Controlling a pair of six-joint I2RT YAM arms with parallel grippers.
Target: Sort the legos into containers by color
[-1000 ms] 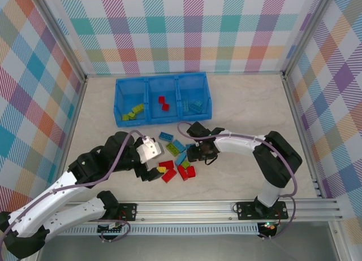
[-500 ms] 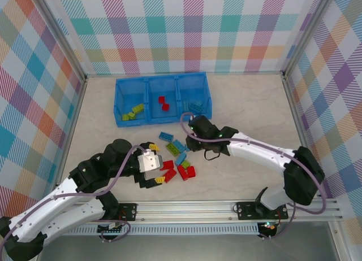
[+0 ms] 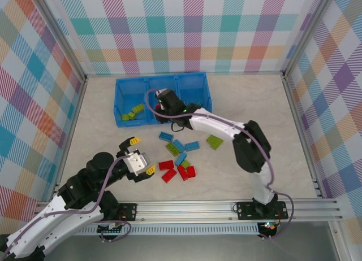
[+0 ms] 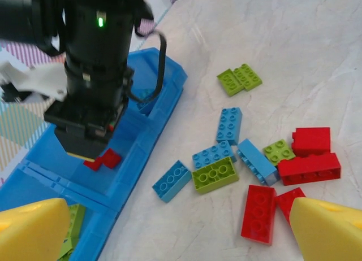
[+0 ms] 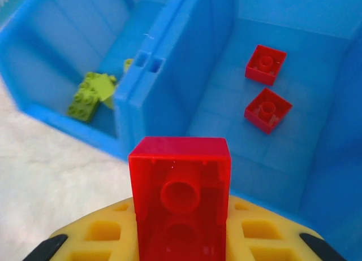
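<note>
Where the right arm reaches over the shallow translucent blue plastic tray (image 3: pixel 119 103) in the upper centre of the overhead view, the right fingers (image 5: pixel 85 241) are pinching a red studded plastic brick (image 5: pixel 180 199). The brick stands upright between them, over the tray's middle compartment (image 5: pixel 226 120). Two small red bricks (image 5: pixel 266 63) lie on that compartment's floor, apart from the held one. Lime green bricks (image 5: pixel 90 94) lie in the compartment at the frame's left. The left fingers (image 4: pixel 34 230) are spread wide at the bottom corners of the left wrist view, touching nothing. Ahead of them, loose red, lime green and light blue bricks (image 4: pixel 226 170) lie scattered on the pale marbled counter (image 4: pixel 294 46), beside the tray.
</note>
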